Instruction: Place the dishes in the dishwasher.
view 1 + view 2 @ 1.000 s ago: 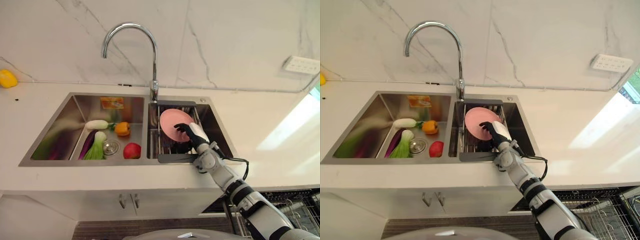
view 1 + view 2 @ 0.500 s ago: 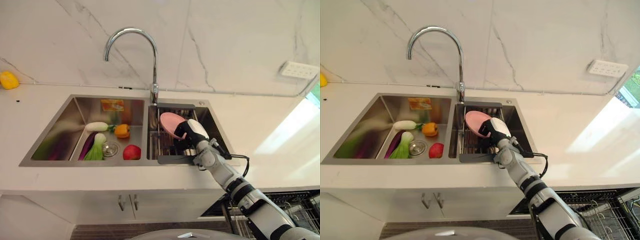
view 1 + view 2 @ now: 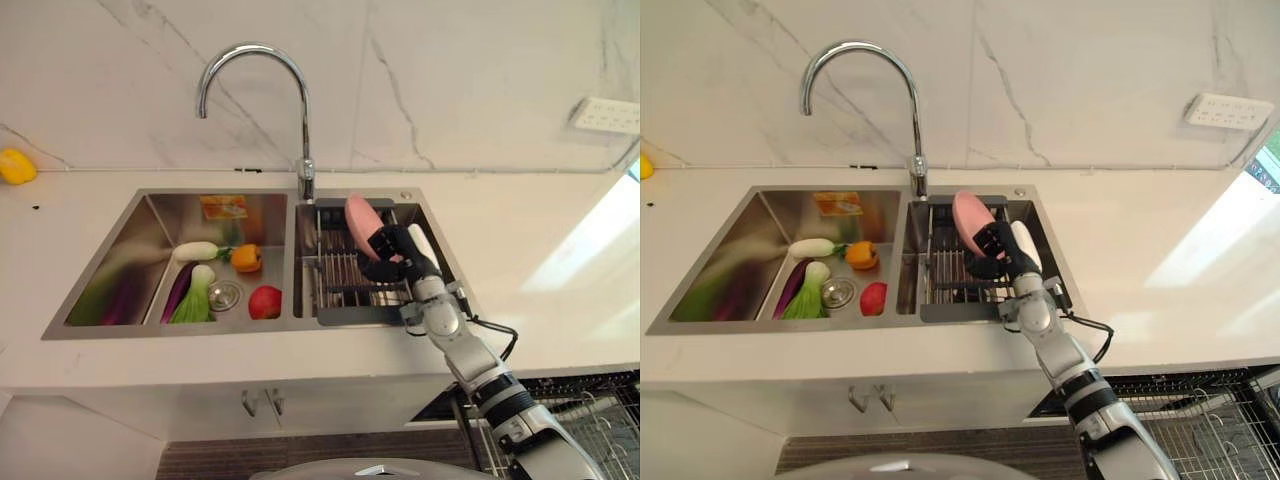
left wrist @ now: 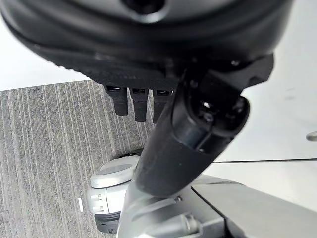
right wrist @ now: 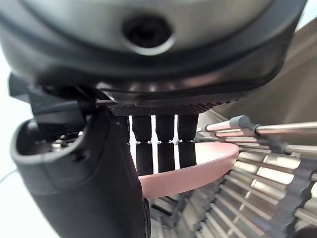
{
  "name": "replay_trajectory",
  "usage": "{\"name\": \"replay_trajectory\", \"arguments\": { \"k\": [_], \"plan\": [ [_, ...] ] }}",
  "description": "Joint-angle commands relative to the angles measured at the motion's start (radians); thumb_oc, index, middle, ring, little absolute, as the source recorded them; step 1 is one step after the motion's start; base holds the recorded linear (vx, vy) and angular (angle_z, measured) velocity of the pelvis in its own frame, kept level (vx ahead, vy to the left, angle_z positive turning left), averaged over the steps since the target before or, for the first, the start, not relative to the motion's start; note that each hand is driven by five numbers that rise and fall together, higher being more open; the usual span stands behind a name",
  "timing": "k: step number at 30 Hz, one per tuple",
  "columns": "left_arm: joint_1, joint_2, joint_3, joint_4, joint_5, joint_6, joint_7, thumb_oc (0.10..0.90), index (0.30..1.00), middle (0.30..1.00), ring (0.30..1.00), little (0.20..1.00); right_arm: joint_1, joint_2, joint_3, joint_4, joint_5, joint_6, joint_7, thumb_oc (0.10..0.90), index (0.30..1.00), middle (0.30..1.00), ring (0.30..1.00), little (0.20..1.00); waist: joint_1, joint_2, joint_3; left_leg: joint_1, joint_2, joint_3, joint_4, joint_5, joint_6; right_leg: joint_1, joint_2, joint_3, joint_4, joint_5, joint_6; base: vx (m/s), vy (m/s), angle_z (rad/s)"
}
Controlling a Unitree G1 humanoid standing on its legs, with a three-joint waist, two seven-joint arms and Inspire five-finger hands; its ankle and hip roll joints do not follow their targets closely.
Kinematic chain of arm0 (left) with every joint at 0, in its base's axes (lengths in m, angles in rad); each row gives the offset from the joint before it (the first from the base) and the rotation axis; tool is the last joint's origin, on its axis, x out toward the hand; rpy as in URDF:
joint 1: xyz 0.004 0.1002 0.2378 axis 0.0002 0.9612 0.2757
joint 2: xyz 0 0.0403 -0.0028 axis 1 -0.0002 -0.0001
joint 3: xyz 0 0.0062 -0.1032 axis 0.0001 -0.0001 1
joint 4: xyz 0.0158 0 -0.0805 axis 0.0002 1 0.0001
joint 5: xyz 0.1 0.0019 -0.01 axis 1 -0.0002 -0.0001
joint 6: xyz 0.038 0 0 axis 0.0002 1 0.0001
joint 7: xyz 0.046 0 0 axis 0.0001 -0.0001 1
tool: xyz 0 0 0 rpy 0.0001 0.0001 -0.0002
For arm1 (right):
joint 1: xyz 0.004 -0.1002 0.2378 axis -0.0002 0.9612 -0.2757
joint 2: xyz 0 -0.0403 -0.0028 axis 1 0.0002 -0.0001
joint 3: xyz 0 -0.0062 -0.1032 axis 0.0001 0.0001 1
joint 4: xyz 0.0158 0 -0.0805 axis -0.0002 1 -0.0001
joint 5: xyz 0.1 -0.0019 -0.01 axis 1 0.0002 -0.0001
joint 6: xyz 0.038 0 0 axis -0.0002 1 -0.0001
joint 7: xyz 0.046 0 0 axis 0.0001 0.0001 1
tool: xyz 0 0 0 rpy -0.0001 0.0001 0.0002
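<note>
While the pink plate (image 3: 362,222) stands nearly on edge above the wire dish rack (image 3: 345,278) in the sink's right basin (image 3: 438,256), the right hand (image 3: 392,250) has its fingers (image 5: 158,148) curled over the rim with the thumb opposing, clamped on it; an edge-on hold likely suits lifting the plate out between the rack wires.

Right arm: reaches up from the lower right across the worktop (image 3: 540,290) edge, wrist bent over the rack.

Left hand (image 4: 198,124): seen in its own wrist view, hanging low over striped floor, fingers relaxed and holding nothing.

Dishwasher rack (image 3: 590,420): open at lower right, below the worktop; probable destination.

Left basin (image 3: 130,250): vegetables and fruit beside the drain; not task items.
</note>
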Motion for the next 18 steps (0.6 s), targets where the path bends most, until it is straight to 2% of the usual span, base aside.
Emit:
{"name": "replay_trajectory", "arguments": {
  "k": [1, 8, 9, 18],
  "plan": [
    [-0.073, -0.022, -0.073, 0.051, 0.003, -0.033, 0.008, 0.8, 0.9, 0.9, 0.9, 0.9, -0.101, 0.022, -0.119, -0.251, 0.228, -0.254, -0.027, 0.4, 0.3, 0.3, 0.3, 0.3, 0.005, -0.005, 0.023, -0.003, -0.045, 0.021, 0.01, -0.084, 0.08, 0.032, -0.094, -0.003, 0.018, -0.097, 0.061, 0.0, 0.0, 0.0],
    [-0.065, -0.024, -0.053, 0.054, 0.003, -0.034, 0.015, 0.8, 0.9, 0.9, 0.9, 0.9, -0.07, 0.034, -0.157, -0.406, 0.348, -0.31, -0.003, 0.4, 0.3, 0.3, 0.3, 0.3, -0.008, -0.004, 0.018, 0.001, -0.042, 0.031, 0.01, -0.087, 0.077, 0.027, -0.09, 0.003, 0.017, -0.098, 0.061, 0.01, 0.0, -0.01],
    [-0.065, -0.025, -0.049, 0.058, 0.001, -0.032, 0.017, 0.8, 0.9, 0.9, 0.9, 0.9, -0.065, 0.04, -0.161, -0.44, 0.398, -0.325, 0.004, 0.4, 0.3, 0.3, 0.3, 0.3, -0.014, -0.005, 0.017, 0.003, -0.041, 0.034, 0.01, -0.089, 0.076, 0.024, -0.088, 0.009, 0.017, -0.098, 0.061, 0.0, 0.0, 0.0],
    [-0.063, -0.033, -0.035, 0.061, -0.002, -0.03, 0.03, 0.8, 0.9, 0.9, 0.9, 0.9, -0.05, 0.054, -0.236, -0.589, 0.472, -0.4, -0.024, 0.4, 0.3, 0.3, 0.3, 0.3, -0.03, -0.005, 0.01, 0.004, -0.032, 0.047, 0.01, -0.091, 0.071, 0.012, -0.078, 0.021, 0.017, -0.102, 0.06, 0.01, -0.01, -0.06]
  ]
}}
